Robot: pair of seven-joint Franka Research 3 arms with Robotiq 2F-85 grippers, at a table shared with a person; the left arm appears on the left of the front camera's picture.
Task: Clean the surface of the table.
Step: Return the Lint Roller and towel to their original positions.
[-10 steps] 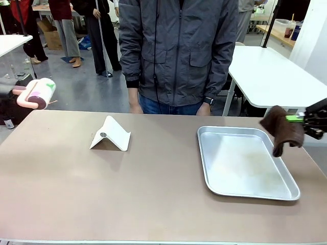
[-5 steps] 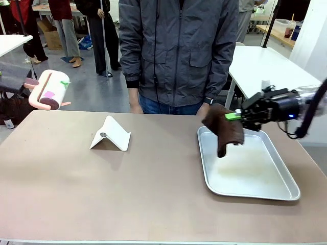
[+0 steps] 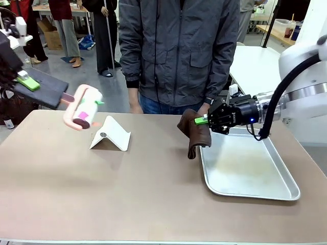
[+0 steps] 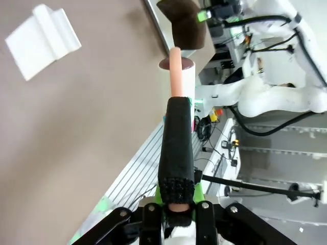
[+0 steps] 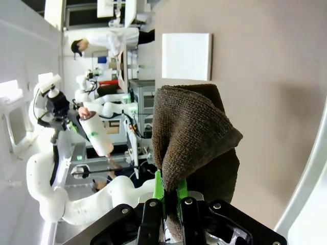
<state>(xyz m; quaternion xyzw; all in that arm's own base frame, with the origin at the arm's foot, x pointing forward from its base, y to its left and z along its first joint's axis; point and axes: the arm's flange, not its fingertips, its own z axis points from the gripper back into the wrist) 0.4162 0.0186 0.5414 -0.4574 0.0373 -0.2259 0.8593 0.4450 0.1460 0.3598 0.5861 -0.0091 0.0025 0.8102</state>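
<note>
The table (image 3: 127, 194) spans the frame, rigid and matte; it is wiped, not grasped. The right gripper (image 3: 203, 121) pinches a soft brown cloth (image 3: 194, 133) above the tray's (image 3: 255, 191) left edge. The left gripper (image 4: 176, 201) clamps a lint roller (image 3: 83, 107).

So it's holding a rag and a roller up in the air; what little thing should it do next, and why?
Probably lower the right gripper so the brown cloth meets the table. The cloth hangs pinched above the bare top, just left of the metal tray, not yet wiping. The left gripper holds the lint roller aloft.
</note>
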